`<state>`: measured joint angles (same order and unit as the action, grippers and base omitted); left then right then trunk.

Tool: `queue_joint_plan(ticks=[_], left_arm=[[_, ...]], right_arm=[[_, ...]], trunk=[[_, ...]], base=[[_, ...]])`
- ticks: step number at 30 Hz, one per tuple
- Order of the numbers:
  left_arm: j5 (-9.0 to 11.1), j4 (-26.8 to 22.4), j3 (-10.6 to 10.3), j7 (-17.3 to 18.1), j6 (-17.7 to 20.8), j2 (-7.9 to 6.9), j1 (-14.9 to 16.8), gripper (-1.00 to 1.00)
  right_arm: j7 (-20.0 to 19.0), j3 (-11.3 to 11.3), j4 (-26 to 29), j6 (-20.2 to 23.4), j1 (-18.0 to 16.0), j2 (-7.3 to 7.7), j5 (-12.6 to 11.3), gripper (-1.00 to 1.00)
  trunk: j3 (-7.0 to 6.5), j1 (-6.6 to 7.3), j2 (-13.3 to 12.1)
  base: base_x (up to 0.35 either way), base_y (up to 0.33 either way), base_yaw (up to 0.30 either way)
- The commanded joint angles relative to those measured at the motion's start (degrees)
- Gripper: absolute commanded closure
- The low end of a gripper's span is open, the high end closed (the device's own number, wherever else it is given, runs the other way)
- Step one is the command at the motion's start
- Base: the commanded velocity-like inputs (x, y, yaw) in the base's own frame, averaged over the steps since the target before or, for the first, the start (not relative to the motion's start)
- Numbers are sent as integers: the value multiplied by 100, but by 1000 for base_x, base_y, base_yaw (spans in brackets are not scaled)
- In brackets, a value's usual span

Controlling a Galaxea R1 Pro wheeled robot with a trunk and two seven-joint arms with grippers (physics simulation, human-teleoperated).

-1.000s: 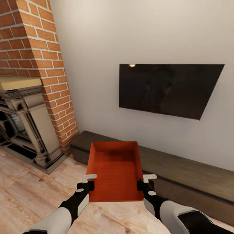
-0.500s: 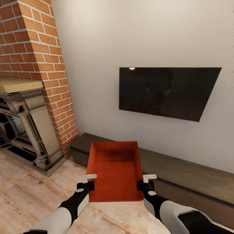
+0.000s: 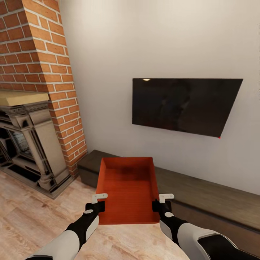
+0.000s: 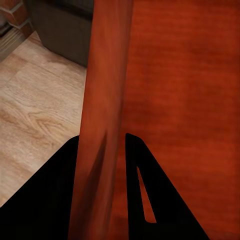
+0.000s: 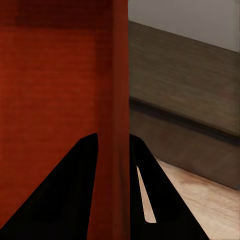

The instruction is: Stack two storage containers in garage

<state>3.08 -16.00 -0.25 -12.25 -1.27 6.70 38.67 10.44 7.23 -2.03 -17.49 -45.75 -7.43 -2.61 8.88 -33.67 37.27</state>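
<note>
I hold one red-orange storage container [image 3: 127, 187] level in front of me, above the light wood-plank floor of the living room. My left gripper [image 3: 96, 203] is shut on the container's left wall [image 4: 102, 110], with one black finger on each side of it. On the opposite side, my right gripper [image 3: 162, 202] is shut on the right wall [image 5: 120, 100] in the same way. The container is open-topped and has nothing inside.
A low dark wooden TV bench [image 3: 202, 198] runs along the cream wall just beyond the container. Above it hangs a black TV [image 3: 184, 104]. A red-brick fireplace [image 3: 39, 83] with a grey stone surround [image 3: 32, 144] stands at the left. Wood floor [image 3: 32, 220] lies below.
The whole picture has shifted slightly: the TV and fireplace sit a little lower, so the camera has moved. The container and both grippers keep their place in view.
</note>
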Motion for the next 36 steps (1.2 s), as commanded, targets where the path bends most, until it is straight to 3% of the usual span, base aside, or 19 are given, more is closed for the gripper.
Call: queue_joint_plan(ticks=[1, 12, 36], left_arm=[[34, 18, 34, -129, -13, -72, 0, 100], [34, 10, 34, -129, -13, -72, 0, 100], [29, 9, 34, -129, -13, -63, 0, 100]], right_arm=[[-33, -257, 19, -53, -13, -5, 182, 100], [-32, -257, 19, -49, -13, -6, 179, 100], [-15, -257, 19, -52, -13, -13, 179, 100]], trunk=[[1, -2, 8], [-88, -2, 8], [-94, -2, 8]], base=[[0, 0, 0], [0, 0, 0], [0, 0, 0]])
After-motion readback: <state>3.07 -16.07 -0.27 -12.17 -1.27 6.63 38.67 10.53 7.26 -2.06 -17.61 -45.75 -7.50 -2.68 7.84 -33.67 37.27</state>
